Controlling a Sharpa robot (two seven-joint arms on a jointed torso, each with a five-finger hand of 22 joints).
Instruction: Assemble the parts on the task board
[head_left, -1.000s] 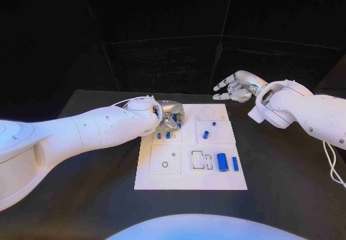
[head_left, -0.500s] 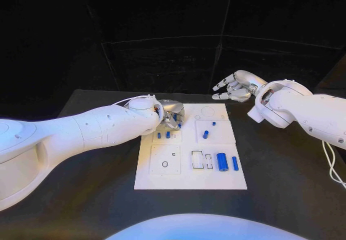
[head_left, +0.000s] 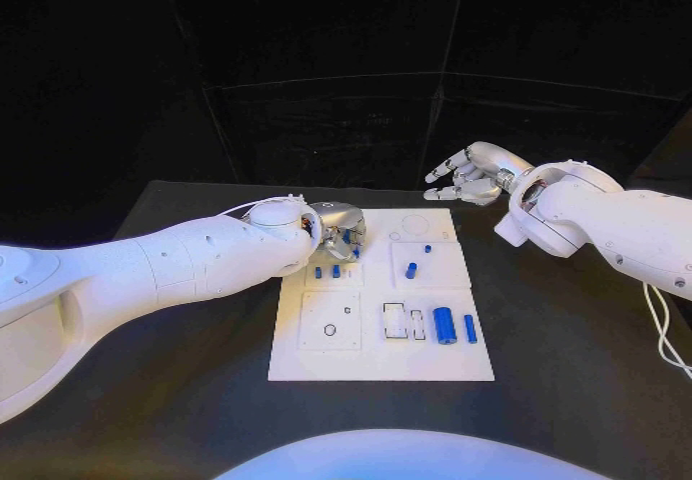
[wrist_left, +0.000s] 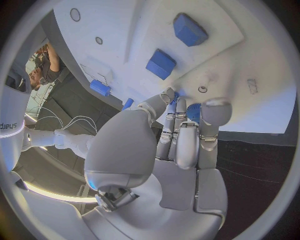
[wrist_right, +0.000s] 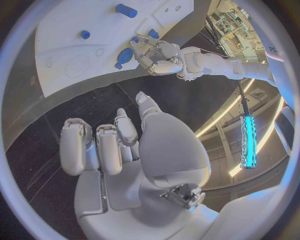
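— Blue parts are scattered over the task board (head_left: 378, 360) at the middle of the frame: two (head_left: 326, 271) by the left hand (head_left: 340, 231), two cylinders (head_left: 444, 324) lower right. Most sockets look unfilled.
— What's the left hand got?
— Fingers curled down at the board's upper left around a blue part (wrist_left: 193, 111), seemingly pinching it.
— And the right hand (head_left: 470, 175)?
— Upper right, off the board, fingers loosely apart, holding nothing. I'd judge most is left.
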